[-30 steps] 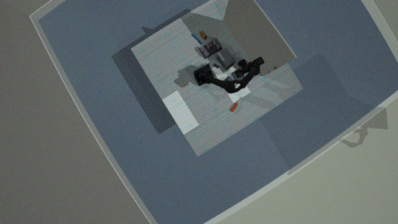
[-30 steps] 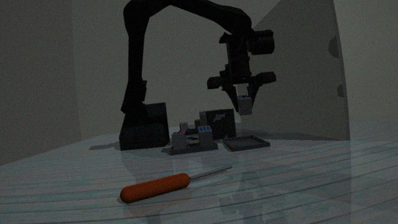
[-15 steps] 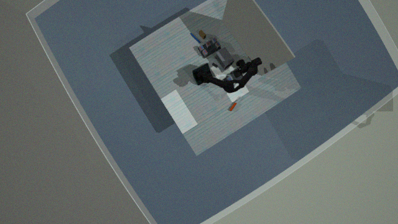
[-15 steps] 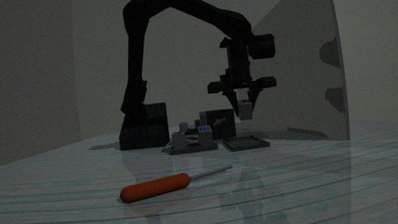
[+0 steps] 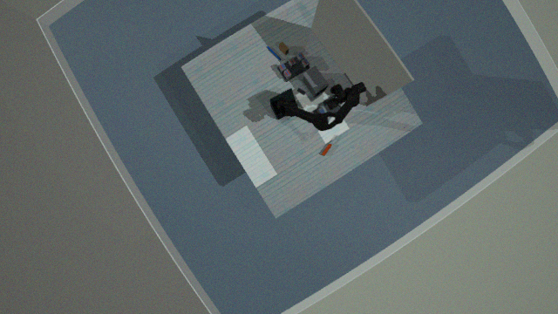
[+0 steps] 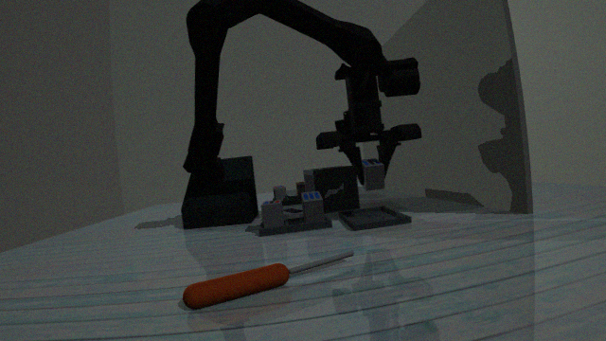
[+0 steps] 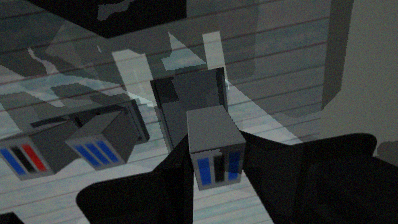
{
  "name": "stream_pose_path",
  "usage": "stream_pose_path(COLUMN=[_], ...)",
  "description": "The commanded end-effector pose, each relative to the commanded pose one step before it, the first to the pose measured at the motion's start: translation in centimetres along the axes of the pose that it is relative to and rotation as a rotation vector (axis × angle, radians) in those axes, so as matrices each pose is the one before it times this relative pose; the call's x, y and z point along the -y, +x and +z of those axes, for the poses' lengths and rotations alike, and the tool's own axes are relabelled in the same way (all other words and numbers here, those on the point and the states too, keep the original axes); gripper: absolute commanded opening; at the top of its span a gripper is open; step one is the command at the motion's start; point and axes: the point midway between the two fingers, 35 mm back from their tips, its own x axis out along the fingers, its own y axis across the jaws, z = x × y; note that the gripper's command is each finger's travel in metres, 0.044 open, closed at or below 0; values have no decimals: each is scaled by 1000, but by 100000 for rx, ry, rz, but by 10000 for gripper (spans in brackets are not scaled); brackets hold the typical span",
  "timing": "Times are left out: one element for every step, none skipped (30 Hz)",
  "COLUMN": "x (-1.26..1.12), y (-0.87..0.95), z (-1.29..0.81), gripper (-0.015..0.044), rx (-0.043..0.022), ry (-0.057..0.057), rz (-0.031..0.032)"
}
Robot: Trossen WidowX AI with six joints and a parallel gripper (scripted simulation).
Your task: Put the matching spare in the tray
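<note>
My gripper (image 6: 373, 176) (image 7: 208, 134) is shut on a grey spare block (image 6: 374, 180) (image 7: 212, 127) with blue, black and blue stripes. It holds the block upright above the dark tray (image 6: 376, 226) (image 7: 200, 90), with a gap below in the exterior view. The tray looks empty where visible. To its left, a dark rack (image 6: 295, 229) (image 7: 142, 120) holds a spare striped blue, black and red (image 6: 272, 214) (image 7: 24, 161) and a spare with three blue stripes (image 6: 312, 208) (image 7: 100, 146). I cannot tell which block is the mounted unit, nor read its back code.
A dark upright panel (image 6: 338, 189) stands behind the rack and tray. More blocks (image 5: 293, 66) (image 6: 279, 191) stand farther back. An orange screwdriver (image 5: 326, 149) (image 6: 237, 285) lies in front. A tall wall panel (image 5: 357, 44) (image 6: 473, 118) stands at the right. A blue rod (image 5: 274, 53) and brown object (image 5: 283, 48) lie beyond the blocks.
</note>
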Motion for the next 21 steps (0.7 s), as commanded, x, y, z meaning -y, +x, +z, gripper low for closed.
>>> stream_pose_path(x=[-77, -10, -11, -11, -11, -11, -12, -12, -12, -13, -13, -13, -13, -14, -14, -14, -14, -15, -15, -15, -16], y=[436, 86, 86, 86, 86, 86, 86, 86, 86, 86, 86, 86, 86, 85, 85, 85, 85, 85, 85, 85, 85], z=[38, -4, -4, -4, -4, -4, -4, -4, -4, -4, -4, -4, -4, -4, -4, -4, -4, -4, -4, -5, -5], gripper=[0, 0, 0, 0, 0, 0, 0, 0, 0, 0, 0, 0, 0, 0, 0, 0, 0, 0, 0, 0, 0], rx=[-544, -15, -15, -15, -15, -16, -16, -16, -17, -17, -17, -17, -18, -18, -18, -19, -19, -19, -19, -20, -20], ry=[-771, 0, 0, 0, 0, 0, 0, 0, 0, 0, 0, 0, 0, 0, 0, 0, 0, 0, 0, 0, -1], rz=[59, 0, 0, 0, 0, 0, 0, 0, 1, 1, 1, 1, 1, 1, 1, 1, 1, 1, 1, 1, 2])
